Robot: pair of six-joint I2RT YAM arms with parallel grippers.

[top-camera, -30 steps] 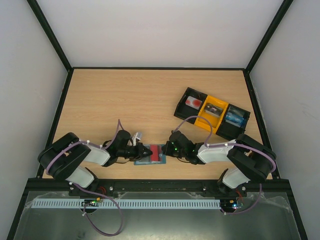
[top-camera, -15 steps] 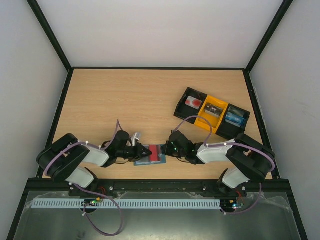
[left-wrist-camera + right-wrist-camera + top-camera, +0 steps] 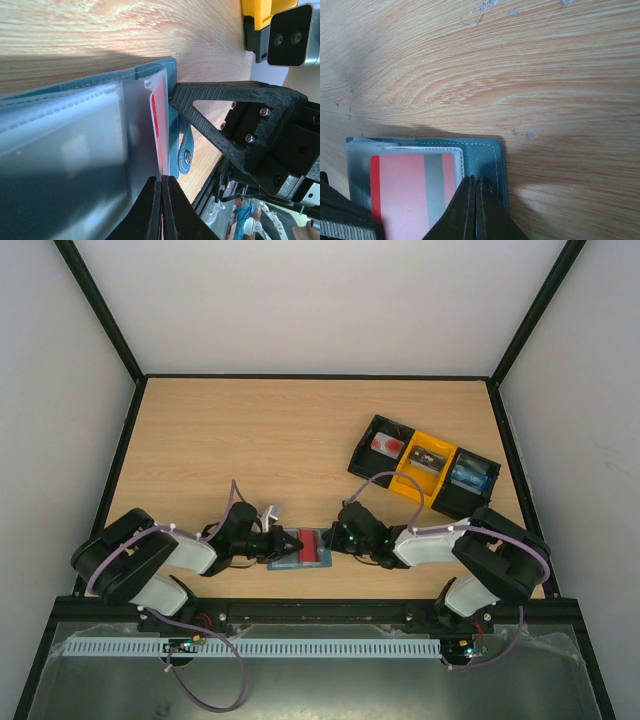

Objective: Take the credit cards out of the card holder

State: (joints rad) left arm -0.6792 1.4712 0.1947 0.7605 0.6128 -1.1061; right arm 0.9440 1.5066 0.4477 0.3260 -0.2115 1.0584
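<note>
Near the counter's [image 3: 250,440] front edge, from above, the unfolded card holder [image 3: 322,562] lies between left claw [image 3: 292,543] and right claw [image 3: 336,538]. Left wrist: left claw pinched together at the red card's [image 3: 156,130] edge (grip unclear). Right wrist: right claw closed tight, tips on the card holder's rim.

— How many card holders do we count?
— We count one card holder [image 3: 285,564], with one closing tab [image 3: 186,150] on it.
— And cards?
— We see one red card [image 3: 310,546]; whether more lie behind it, we cannot tell.
— Trays?
— One tray [image 3: 360,455], and we make it three compartments: two black, one yellow. We count one thing in each, three in all, too small for us to name.
— Arms?
— Two: the left arm [image 3: 180,550] and the right arm [image 3: 430,545]. So we have two grippers, the left gripper [image 3: 297,543] and the right gripper [image 3: 334,540], with two fingers each.
— Tables?
— One table [image 3: 280,440].
</note>
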